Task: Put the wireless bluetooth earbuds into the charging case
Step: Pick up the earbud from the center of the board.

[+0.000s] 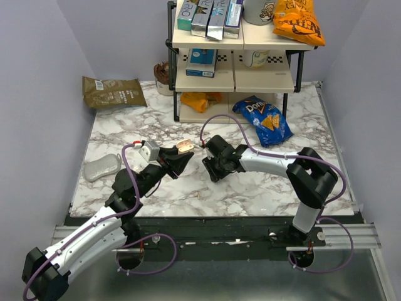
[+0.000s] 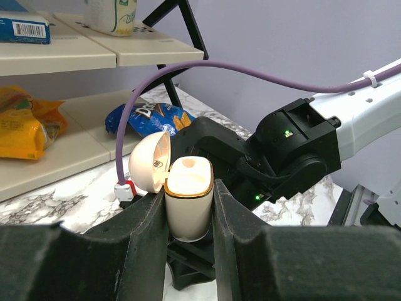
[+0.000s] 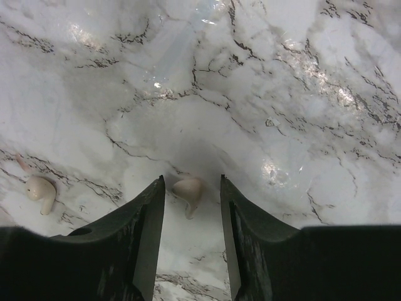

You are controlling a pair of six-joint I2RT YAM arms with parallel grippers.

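Charging case (image 2: 188, 188), lid open, stands upright, clamped in our left gripper (image 2: 190, 213). Our right gripper (image 3: 192, 183), partly open, straddles a cream earbud (image 3: 189, 192) on the tabletop (image 3: 282, 94) without touching it. We see a second earbud (image 3: 39, 191) nearby.

charging case (image 2: 187, 210): was smooth, satin pale plastic | earbuds (image 3: 189, 190): were smooth, faintly glossy cream plastic | table (image 3: 301, 75): was glossy, polished, marble-patterned

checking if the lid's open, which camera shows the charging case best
The left wrist view: the charging case sits close and central, clamped in the left gripper, lid swung open. The top external view shows only a small pale shape at that gripper's tip. The right wrist view misses it.
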